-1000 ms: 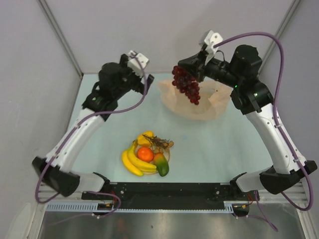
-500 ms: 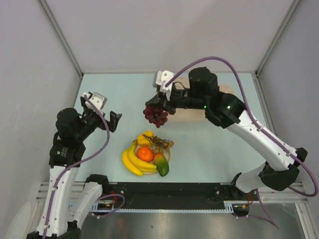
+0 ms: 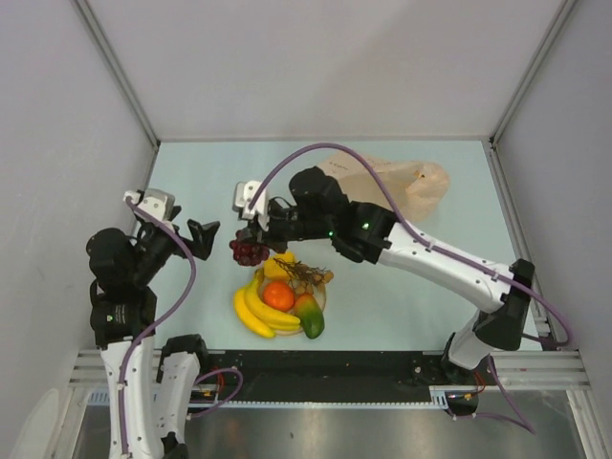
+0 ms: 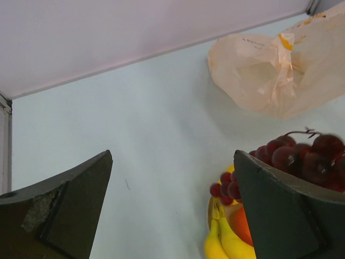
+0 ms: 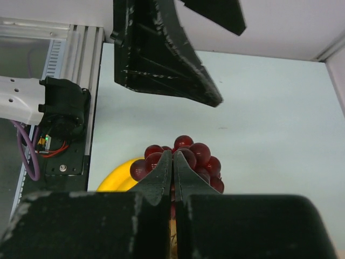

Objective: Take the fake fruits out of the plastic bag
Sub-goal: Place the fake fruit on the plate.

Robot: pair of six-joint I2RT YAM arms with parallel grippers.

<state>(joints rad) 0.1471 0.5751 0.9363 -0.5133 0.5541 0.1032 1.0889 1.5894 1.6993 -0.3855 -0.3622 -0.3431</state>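
My right gripper (image 3: pixel 256 235) is shut on the stem of the dark red grape bunch (image 3: pixel 249 252), which hangs high in the air near the cream plate (image 3: pixel 324 297). The bunch also shows in the right wrist view (image 5: pixel 186 157) and the left wrist view (image 4: pixel 302 159). On the plate lie the yellow banana bunch (image 3: pixel 254 311), the orange ball (image 3: pixel 278 295), the yellow pepper piece (image 3: pixel 278 267) and the green-red mango (image 3: pixel 309 316). The peach plastic bag (image 3: pixel 397 182) lies crumpled at the back right. My left gripper (image 3: pixel 199 234) is open and empty, raised left of the grapes.
Grey walls enclose the pale table on three sides. A black rail with cables (image 3: pixel 316 368) runs along the near edge. The left gripper's fingers hang close to the grapes in the right wrist view (image 5: pixel 161 59).
My right arm swung the grape bunch from above the bag leftward and forward toward the plate. My left arm pulled back from the bag toward the near left.
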